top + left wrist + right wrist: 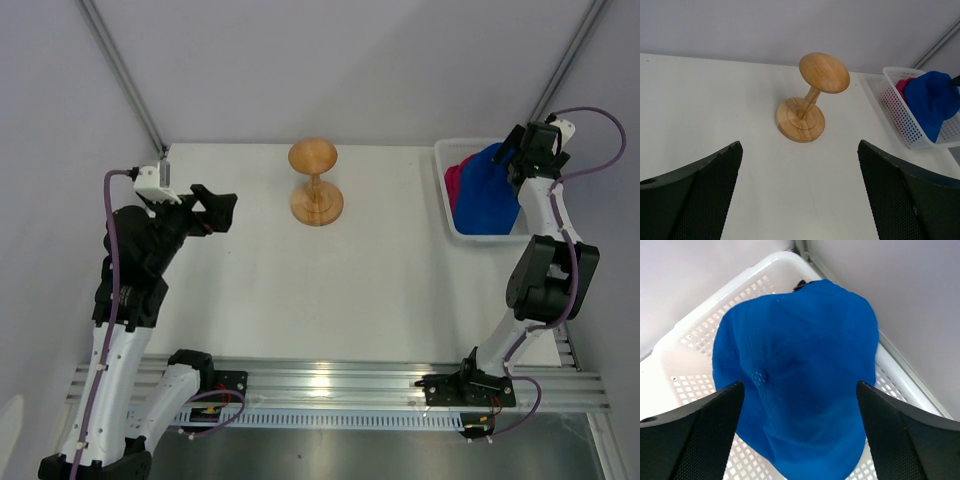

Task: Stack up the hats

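Right gripper (799, 390) hung wide open over blue hat (795, 355) in basket (685, 365); seemed best to drop straight, pinch crown deep, lift clear of rim. Left gripper (800, 150) stood open too.

Left gripper (799, 150): jaws wide apart, high over the white table (715, 100). Ahead of it, a wooden stand (812, 95) rests on its base. Far right, a white mesh basket (897, 112) holds a blue hat (932, 100), lying against a pink hat (902, 87).
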